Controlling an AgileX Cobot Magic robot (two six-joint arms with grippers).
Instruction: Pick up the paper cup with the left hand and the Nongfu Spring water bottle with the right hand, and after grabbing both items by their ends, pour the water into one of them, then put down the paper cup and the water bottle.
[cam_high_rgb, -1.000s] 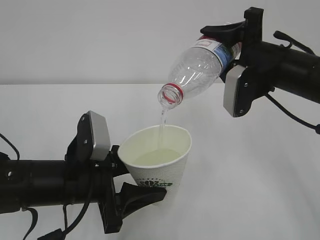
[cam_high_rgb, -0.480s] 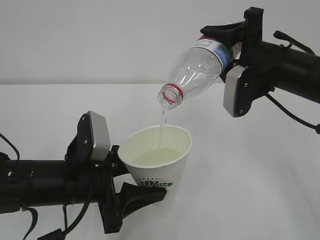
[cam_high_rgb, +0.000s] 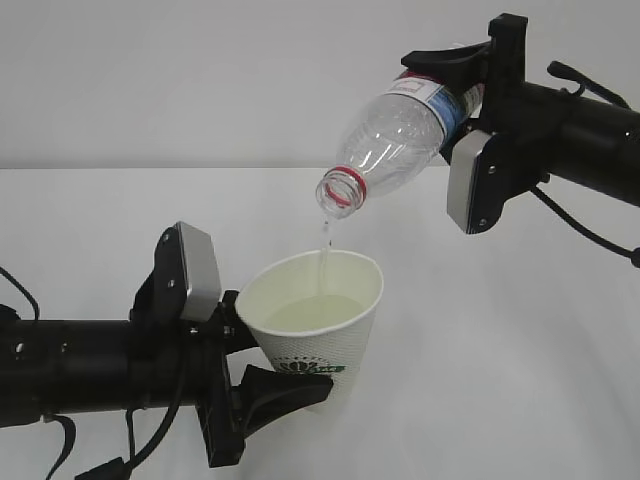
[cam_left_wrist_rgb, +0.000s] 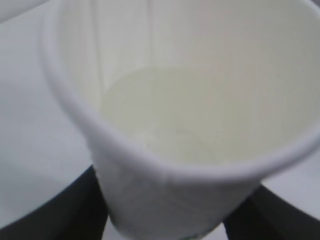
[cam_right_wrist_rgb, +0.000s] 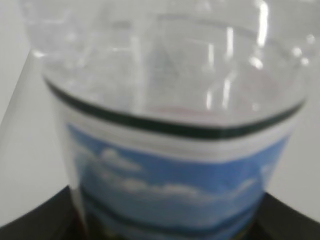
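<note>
A: Left black gripper (cam_high_rgb: 275, 365) status?
B: Clamped around the white tapered paper cup (cam_high_rgb: 318, 325), low near the base.
A: Right black gripper (cam_high_rgb: 462, 85)?
B: Clamped on the clear ribbed plastic bottle (cam_high_rgb: 400, 135), tilted mouth-down above the cup; water (cam_high_rgb: 324, 250) streams in.

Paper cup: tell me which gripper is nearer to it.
Left. The left hand is clamped on the paper cup low on its side. The right hand holds the tilted Nongfu Spring water bottle above and right of the cup, apart from it.
</note>
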